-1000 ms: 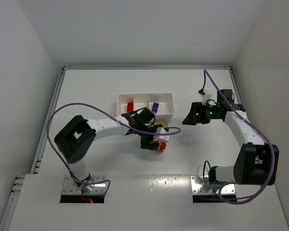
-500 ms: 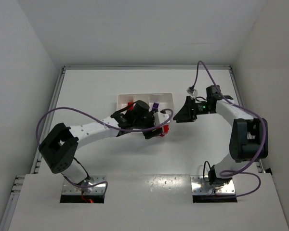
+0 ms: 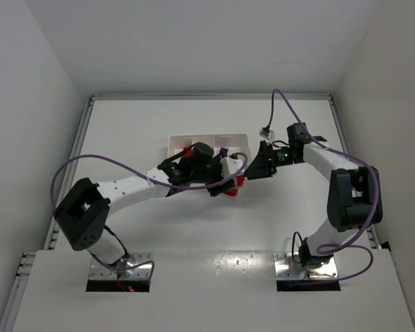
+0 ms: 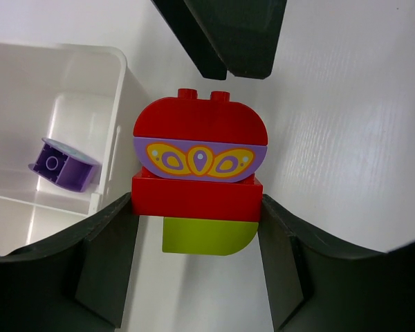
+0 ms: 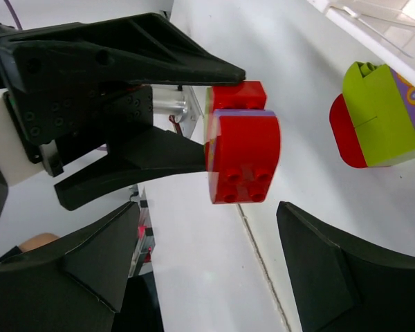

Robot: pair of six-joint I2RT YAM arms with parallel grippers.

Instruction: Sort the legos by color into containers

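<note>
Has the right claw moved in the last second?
Yes. The right claw has shifted left, closing in on the right end of the white tray.

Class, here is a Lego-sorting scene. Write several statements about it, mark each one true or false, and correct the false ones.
1. The left gripper holds a stacked clump of bricks between its fingers. True.
2. The right gripper is shut on the same clump. False: its jaws stand open, near the clump but not touching it.
3. A purple brick lies inside a compartment of the white tray. True.
4. The held clump is made only of red bricks. False: it also has a yellow-green brick at one end and a purple patterned layer between the red ones.
</note>
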